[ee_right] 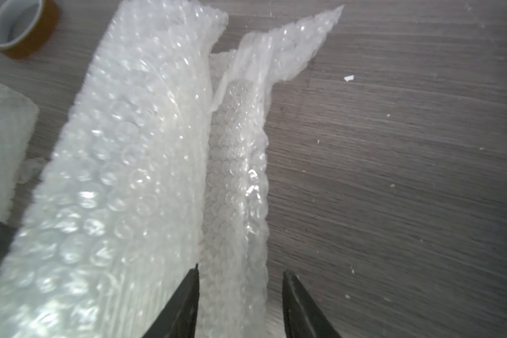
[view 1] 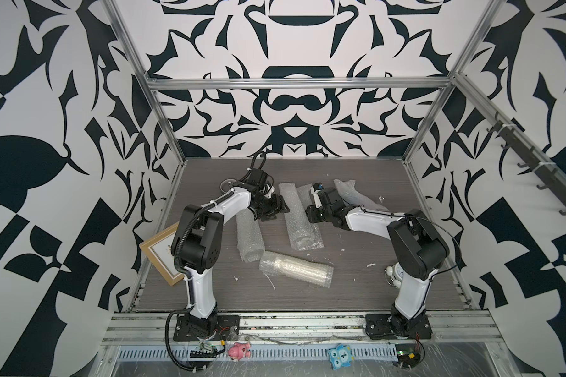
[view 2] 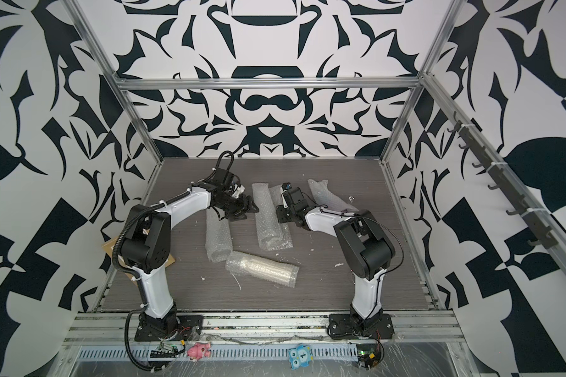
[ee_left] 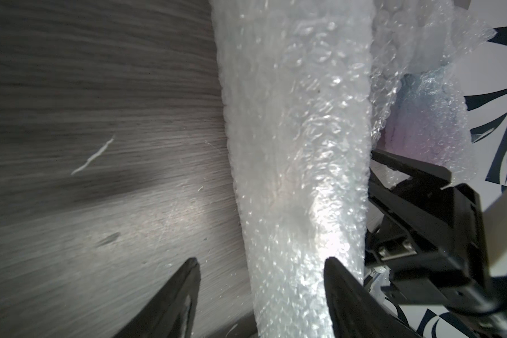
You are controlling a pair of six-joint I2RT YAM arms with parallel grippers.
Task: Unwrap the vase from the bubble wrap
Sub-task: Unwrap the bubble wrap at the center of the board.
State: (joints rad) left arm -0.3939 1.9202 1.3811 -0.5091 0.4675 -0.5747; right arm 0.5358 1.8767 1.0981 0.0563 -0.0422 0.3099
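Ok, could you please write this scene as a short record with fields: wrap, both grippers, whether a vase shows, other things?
table: grey wood grain, white scraps
bubble wrap: left roll, middle roll, front roll, flatter piece at the back
left gripper: open, beside the middle roll
right gripper: open, astride the middle roll's loose flap
vase: none visible
other: picture frame, white clock, tape roll

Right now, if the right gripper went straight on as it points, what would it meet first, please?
Probably the loose bubble wrap flap between the right gripper's open jaws, beside the thicker roll, though depth is unclear.
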